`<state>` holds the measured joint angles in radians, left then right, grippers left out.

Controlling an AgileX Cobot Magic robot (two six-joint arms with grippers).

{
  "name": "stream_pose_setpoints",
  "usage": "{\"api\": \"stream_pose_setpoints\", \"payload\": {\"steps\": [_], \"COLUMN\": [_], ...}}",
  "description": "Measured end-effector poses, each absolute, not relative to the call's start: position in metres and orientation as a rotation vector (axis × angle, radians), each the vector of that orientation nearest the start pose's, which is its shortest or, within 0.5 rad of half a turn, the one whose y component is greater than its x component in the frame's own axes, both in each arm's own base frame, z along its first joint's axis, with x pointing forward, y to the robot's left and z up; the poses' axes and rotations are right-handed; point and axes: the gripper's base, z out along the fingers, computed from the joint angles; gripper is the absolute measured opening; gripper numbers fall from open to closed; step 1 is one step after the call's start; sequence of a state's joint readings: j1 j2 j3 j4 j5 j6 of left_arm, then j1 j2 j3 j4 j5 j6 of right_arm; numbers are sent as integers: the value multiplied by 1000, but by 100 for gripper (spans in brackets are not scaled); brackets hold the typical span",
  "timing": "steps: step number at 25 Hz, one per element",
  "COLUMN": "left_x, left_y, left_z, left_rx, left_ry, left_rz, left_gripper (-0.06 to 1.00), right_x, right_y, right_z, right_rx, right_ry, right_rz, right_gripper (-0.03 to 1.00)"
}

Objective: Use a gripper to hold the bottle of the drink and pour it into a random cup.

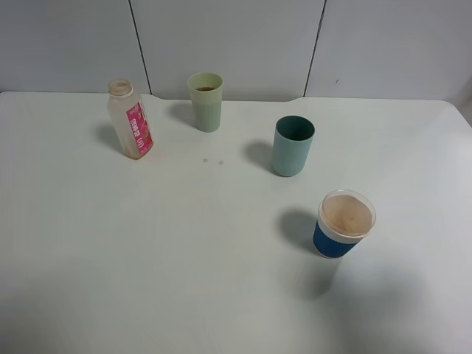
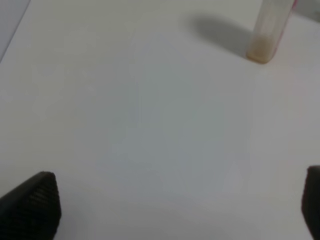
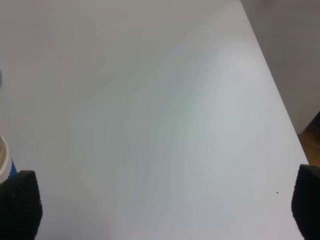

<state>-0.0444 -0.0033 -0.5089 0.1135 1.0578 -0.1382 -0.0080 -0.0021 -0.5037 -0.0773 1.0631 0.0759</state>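
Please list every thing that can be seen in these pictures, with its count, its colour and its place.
bottle of the drink: one, clear plastic with pink label, no cap, almost empty, upright at the far left of the table.
cup: one, pale yellow-green, far side near the middle, right of the bottle, a little brown drink inside.
teal tumbler: one, teal, right of the middle, nearer than the pale cup.
paper cup: one, blue with white rim, brownish inside, nearest on the right.
small spots: two, pale, on the table between bottle and teal tumbler.
table: one, white.
wall panels: grey-white, behind the table.
left tool: one, black fingers wide apart, holding nothing.
right tool: one, black fingers wide apart, holding nothing.
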Motion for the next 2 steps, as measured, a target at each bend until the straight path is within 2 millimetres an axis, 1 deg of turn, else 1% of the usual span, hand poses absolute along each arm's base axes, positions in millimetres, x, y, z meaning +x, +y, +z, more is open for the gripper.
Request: {"api": "stream_pose_setpoints", "payload": {"steps": [2], "left_x": [-6], "left_y": [9], "left_z": [280], "left_rx": [-101], "left_ry": [2022], "left_rz": [20], "left_gripper": [93], "right_x": [-6], "right_y": [-6], "right_z": [278], "right_rx": [90], "right_ry": [2037], "right_rz": [-50], "right_gripper": [100]}}
